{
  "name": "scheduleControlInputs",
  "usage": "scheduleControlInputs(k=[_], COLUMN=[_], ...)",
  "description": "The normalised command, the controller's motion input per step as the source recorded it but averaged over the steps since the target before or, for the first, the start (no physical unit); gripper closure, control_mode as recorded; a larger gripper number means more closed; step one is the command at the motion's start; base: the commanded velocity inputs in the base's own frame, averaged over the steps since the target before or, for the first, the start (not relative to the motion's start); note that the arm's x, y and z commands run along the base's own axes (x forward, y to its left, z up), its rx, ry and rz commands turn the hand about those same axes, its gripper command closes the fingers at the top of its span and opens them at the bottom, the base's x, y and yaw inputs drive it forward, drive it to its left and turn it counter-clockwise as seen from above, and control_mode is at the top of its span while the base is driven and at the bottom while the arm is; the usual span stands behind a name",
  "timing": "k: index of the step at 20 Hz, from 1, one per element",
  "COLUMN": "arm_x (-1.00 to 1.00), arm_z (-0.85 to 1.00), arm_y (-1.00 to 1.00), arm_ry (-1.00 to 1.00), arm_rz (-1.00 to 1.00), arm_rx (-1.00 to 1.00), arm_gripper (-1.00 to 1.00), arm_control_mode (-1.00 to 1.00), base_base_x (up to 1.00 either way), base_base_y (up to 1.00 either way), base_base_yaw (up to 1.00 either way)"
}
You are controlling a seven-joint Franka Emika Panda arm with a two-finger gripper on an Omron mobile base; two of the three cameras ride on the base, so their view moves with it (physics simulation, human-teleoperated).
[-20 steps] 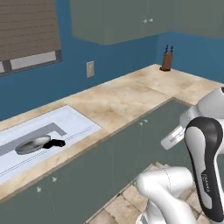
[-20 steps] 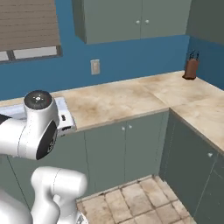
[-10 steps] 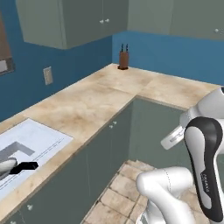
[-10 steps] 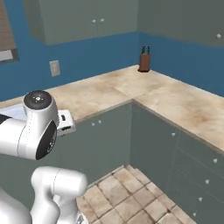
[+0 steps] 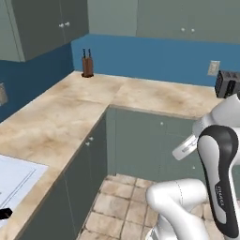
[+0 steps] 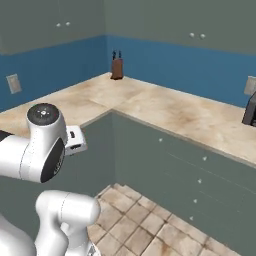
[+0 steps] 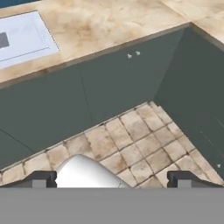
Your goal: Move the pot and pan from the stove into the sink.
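The sink (image 5: 14, 180) shows as a white corner at the lower left of the left base view, with a small dark tip (image 5: 4, 213) at its edge, perhaps the pan's handle; I cannot tell. The stove and pot lie elsewhere, so at least one carry likely remains. The hand (image 7: 111, 179) is open and empty, fingers well apart, over the tiled floor (image 7: 131, 144). The floor offers free room; the L-shaped worktop (image 5: 93, 108) and cabinets (image 6: 175, 165) hem it on two sides.

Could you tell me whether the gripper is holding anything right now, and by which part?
Nothing is held: the gripper is open, with only floor tiles and a white part of my own body beyond its fingertips.
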Motion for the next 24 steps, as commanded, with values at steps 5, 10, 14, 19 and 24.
scheduleControlInputs(k=[5, 10, 14, 19, 24], arm_x=[0.0, 0.0, 0.0, 0.0, 0.0], arm_z=[0.0, 0.0, 0.0, 0.0, 0.0], arm_y=[0.0, 0.0, 0.0, 0.0, 0.0], arm_ry=[0.0, 0.0, 0.0, 0.0, 0.0], arm_rz=[0.0, 0.0, 0.0, 0.0, 0.0], arm_rx=[0.0, 0.0, 0.0, 0.0, 0.0], arm_gripper=[-1.0, -1.0, -1.0, -1.0, -1.0], arm_control_mode=[1.0, 1.0, 1.0, 1.0, 1.0], base_base_x=[0.12, 0.14, 0.14, 0.13, 0.08], base_base_y=[0.0, -0.01, -0.08, -0.17, -0.1], base_base_yaw=[-0.45, -0.44, -0.43, -0.41, -0.15])
